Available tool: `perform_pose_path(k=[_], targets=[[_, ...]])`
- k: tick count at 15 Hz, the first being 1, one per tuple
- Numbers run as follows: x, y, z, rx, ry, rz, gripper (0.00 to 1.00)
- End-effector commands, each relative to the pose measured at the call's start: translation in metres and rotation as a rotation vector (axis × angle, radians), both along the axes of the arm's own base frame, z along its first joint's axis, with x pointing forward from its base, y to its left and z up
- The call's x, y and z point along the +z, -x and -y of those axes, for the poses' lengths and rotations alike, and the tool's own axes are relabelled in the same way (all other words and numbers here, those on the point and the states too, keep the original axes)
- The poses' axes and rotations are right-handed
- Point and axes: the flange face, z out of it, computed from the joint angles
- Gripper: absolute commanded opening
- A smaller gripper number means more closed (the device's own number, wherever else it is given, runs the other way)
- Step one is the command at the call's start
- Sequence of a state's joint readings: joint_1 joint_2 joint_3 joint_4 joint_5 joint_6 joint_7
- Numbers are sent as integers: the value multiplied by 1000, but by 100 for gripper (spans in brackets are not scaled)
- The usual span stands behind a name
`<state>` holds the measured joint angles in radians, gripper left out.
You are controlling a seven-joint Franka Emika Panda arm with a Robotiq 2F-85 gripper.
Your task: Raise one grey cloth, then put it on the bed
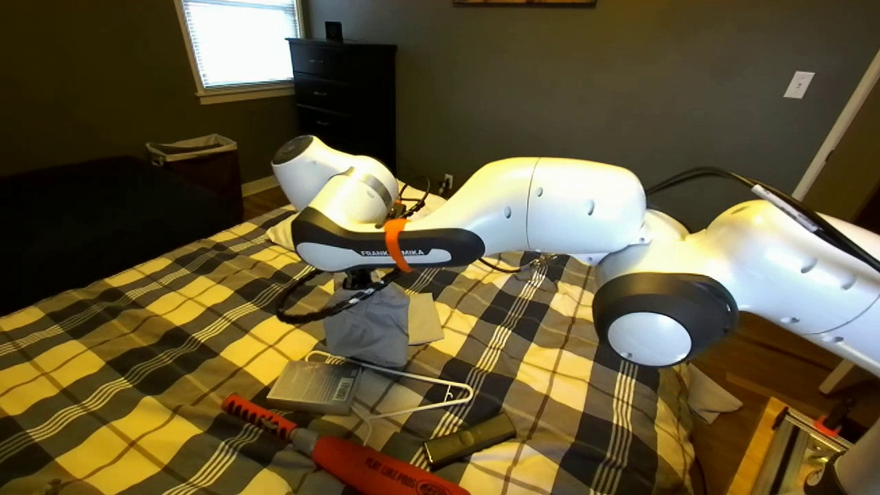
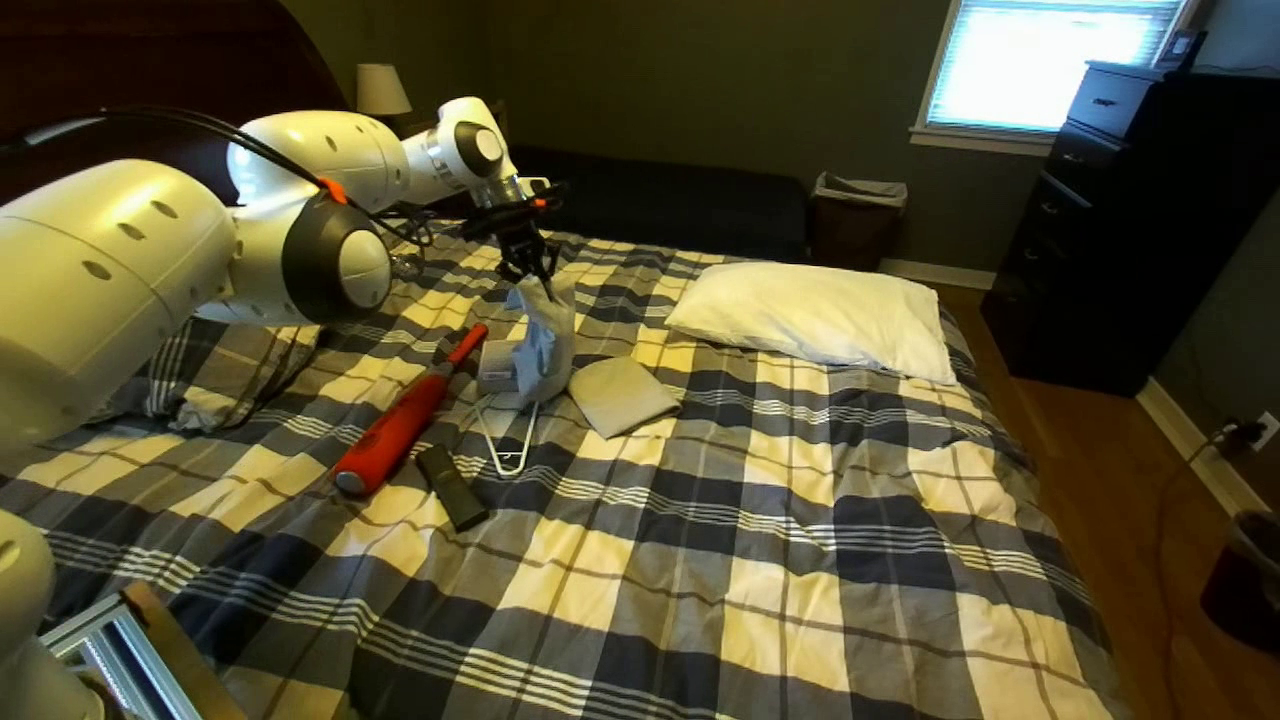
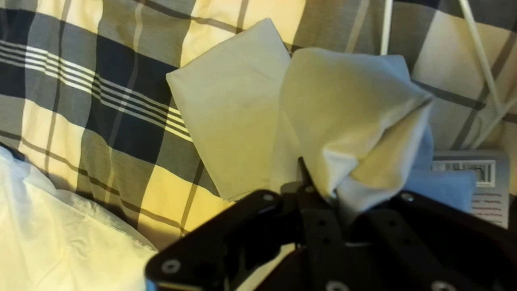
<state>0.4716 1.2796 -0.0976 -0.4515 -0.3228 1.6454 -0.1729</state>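
- Lying nearest on the plaid-covered bed surface (image 2: 760, 560) are a red baseball bat (image 2: 405, 425) and, just beside it, a dark remote control (image 1: 469, 438).
- A white clothes hanger (image 3: 481, 52) lies flat just past the remote control.
- Near the hanger is a grey box (image 1: 309, 390) with a barcode, seemingly closed, its contents hidden.
- Above the surface, the claw (image 2: 540, 275) pinches the bunched top of a grey cloth (image 1: 368, 330); the rest drapes downward, and I cannot tell whether its lower end touches anything.
- Near it, a folded grey cloth (image 2: 622, 397) rests on the surface.
- On the floor (image 2: 1110, 480), at the edge of an exterior view, stands a dark bin-like object (image 2: 1240, 585), its contents too dim to tell.
- A white pillow (image 2: 815, 315) lies farther back on the surface.
- Beyond the surface, in both exterior views, stands a laundry hamper (image 2: 855, 230) with a pale liner (image 2: 860, 192) folded over its rim; what it holds cannot be made out.
- At the back by a window (image 2: 1050, 70) stands a black chest of drawers (image 2: 1160, 240), its visible drawers apparently closed.
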Motion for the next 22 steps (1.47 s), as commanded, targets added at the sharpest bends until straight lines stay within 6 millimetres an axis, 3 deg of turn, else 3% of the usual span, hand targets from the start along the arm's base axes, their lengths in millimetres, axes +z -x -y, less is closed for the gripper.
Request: perform_pose_path(k=[1,5,9,16,22], targets=[[-16,-19,46,102,-13,-71,2],[-38,-30,103,-3,51,-103,2],[-61,-36,133,-160,135,-12,2],[-83,-25,137,-389,268,73,2],[-111,-28,107,-274,-80,-21,2]])
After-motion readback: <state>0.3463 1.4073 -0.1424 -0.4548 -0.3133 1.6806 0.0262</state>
